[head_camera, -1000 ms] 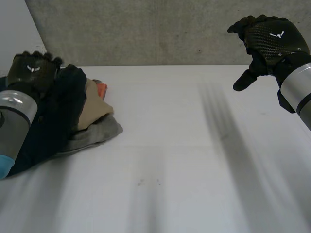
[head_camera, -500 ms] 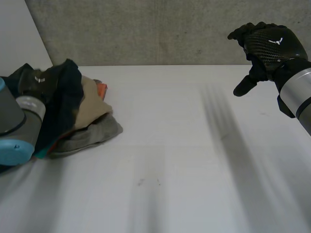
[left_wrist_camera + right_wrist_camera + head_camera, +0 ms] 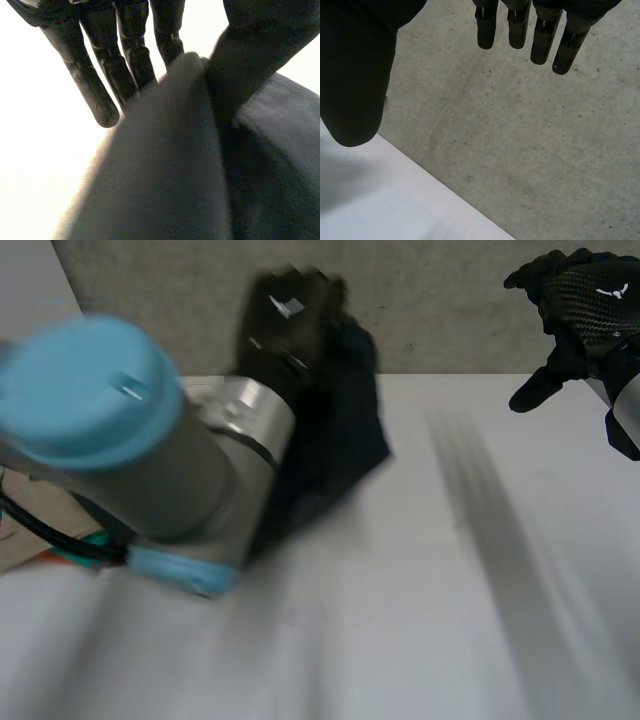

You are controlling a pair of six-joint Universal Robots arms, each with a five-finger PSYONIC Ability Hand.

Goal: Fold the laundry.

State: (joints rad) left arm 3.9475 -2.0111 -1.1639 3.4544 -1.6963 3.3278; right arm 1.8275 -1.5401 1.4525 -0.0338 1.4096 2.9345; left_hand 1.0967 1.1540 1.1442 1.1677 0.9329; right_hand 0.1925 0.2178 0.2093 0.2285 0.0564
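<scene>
left arm [image 3: 110,430]: huge in the foreground, reaching across the table [image 3: 420,630]
left hand [image 3: 290,315]: fingers [image 3: 95,85] and thumb pinching the dark garment [image 3: 340,430]
dark garment: dangling from that hand, above the table
right hand [image 3: 585,315]: high at far right, fingers loosely straight, holding nothing

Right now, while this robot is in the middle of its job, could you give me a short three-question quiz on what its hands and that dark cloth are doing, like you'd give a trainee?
1. True or false: the black robotic left hand is holding nothing.
2. Multiple choice: the dark navy fabric cloth is (A) pinched between the left hand's thumb and fingers and hanging from it; (B) spread out flat; (C) folded in a neat stack.
3. Fill in: the black robotic right hand, raised above the white table near the grey concrete wall, has its fingers ____ (open or shut).
Key: 1 false; 2 A; 3 open.
</scene>
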